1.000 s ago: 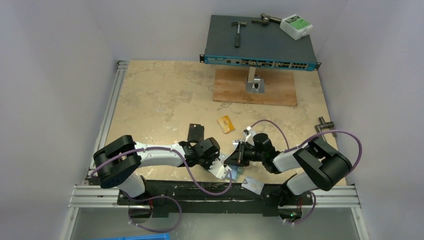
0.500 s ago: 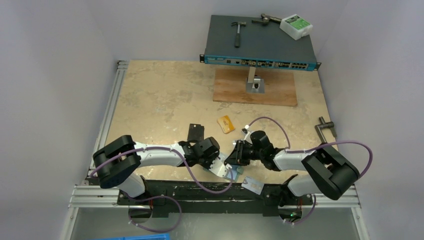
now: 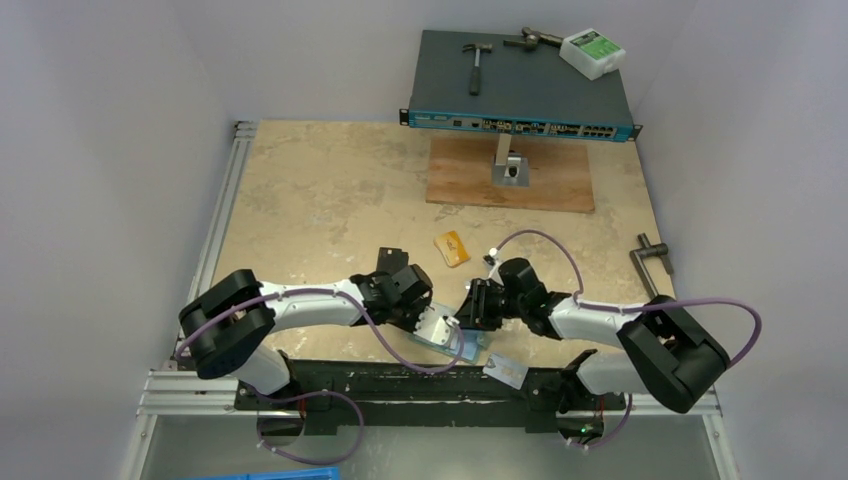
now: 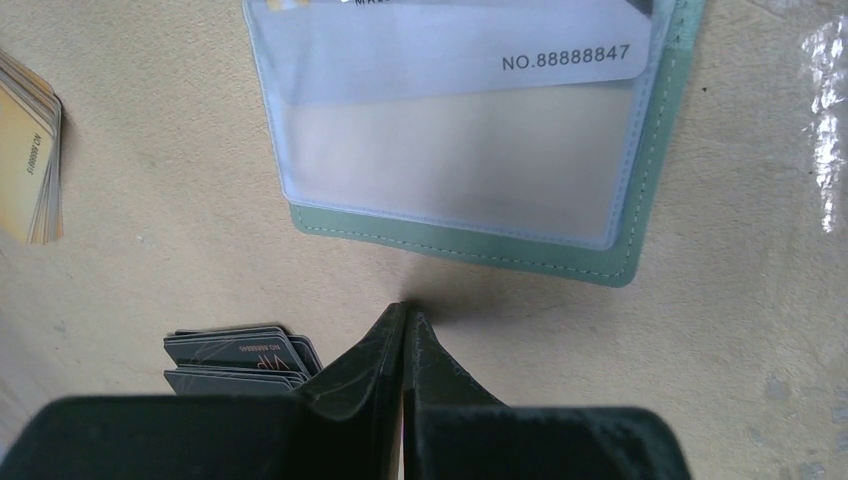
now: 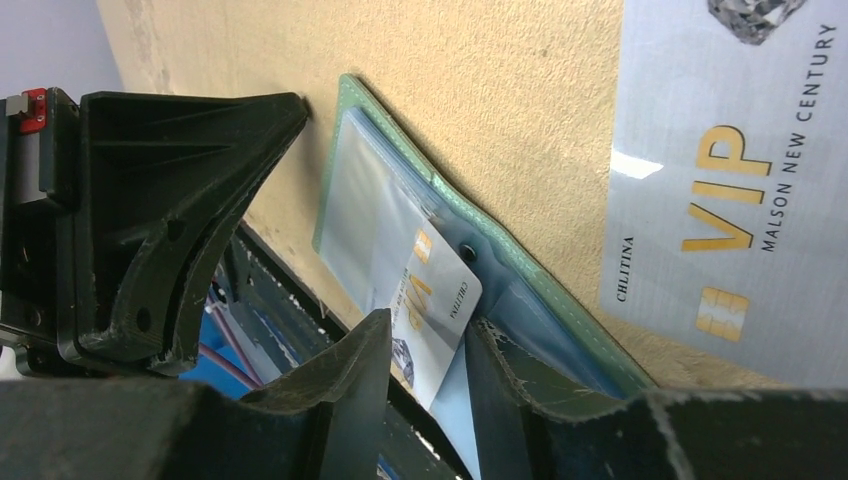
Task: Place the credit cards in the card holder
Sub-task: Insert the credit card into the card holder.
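A pale card (image 4: pixel 450 45) tucked in the card holder's (image 4: pixel 560 255) clear pocket reads "NO.88888847". At 3 o'clock in the right wrist view, a silver-grey card (image 5: pixel 730 190) on the surface reads "VIP", "MALSON NEW CENTURY" and "CHLITINA". A dark card (image 4: pixel 240 350) shows "VIP".

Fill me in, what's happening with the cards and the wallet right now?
The teal card holder lies open on the table near the arms' bases. A silver card sits partly inside its clear sleeve, between the right gripper's fingers, which look slightly apart. The left gripper is shut and empty, just short of the holder's edge. Cards not yet loaded: an orange stack, dark cards, and another silver one.
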Controlling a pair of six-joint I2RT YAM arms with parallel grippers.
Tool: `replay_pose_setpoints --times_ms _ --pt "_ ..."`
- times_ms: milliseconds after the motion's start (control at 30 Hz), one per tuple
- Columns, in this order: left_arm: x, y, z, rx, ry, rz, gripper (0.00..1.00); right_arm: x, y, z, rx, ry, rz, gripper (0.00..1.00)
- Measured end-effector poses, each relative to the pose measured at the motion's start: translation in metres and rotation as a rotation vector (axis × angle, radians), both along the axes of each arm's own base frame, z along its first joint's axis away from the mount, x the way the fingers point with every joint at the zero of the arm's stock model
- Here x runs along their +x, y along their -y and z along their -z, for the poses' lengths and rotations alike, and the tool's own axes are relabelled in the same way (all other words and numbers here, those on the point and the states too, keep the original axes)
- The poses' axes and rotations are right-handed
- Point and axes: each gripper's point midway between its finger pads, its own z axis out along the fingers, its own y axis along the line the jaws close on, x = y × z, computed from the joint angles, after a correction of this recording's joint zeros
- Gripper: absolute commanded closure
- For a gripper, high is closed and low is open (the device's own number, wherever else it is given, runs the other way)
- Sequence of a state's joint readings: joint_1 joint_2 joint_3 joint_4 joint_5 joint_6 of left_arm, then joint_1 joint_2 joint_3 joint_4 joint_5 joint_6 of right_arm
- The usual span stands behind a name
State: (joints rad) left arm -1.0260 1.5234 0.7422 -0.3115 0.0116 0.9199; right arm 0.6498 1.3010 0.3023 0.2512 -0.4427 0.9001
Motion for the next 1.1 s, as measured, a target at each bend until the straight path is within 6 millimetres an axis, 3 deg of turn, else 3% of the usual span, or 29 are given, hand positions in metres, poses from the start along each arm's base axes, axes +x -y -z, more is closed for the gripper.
replay_pose_setpoints --times_ms 233,533,933,1100 --pt "-0.008 -0.003 -0.001 -0.008 -0.04 -0.004 1.0 -0.001 -0.003 -0.003 -0.033 0.005 -0.035 0.65" --pt "-0.033 -0.008 -0.007 -0.062 -0.054 0.06 1.0 0.005 -0.01 -0.002 -0.087 -0.02 -0.068 0.67" --pt "-0.043 -0.01 -0.002 -0.087 -0.027 0.104 1.0 0.009 -0.025 0.0 -0.179 -0.028 -0.11 0.68" --pt "-0.046 -0.007 -0.005 -0.116 -0.008 0.123 1.0 0.019 -0.032 -0.001 -0.195 -0.025 -0.114 0.68"
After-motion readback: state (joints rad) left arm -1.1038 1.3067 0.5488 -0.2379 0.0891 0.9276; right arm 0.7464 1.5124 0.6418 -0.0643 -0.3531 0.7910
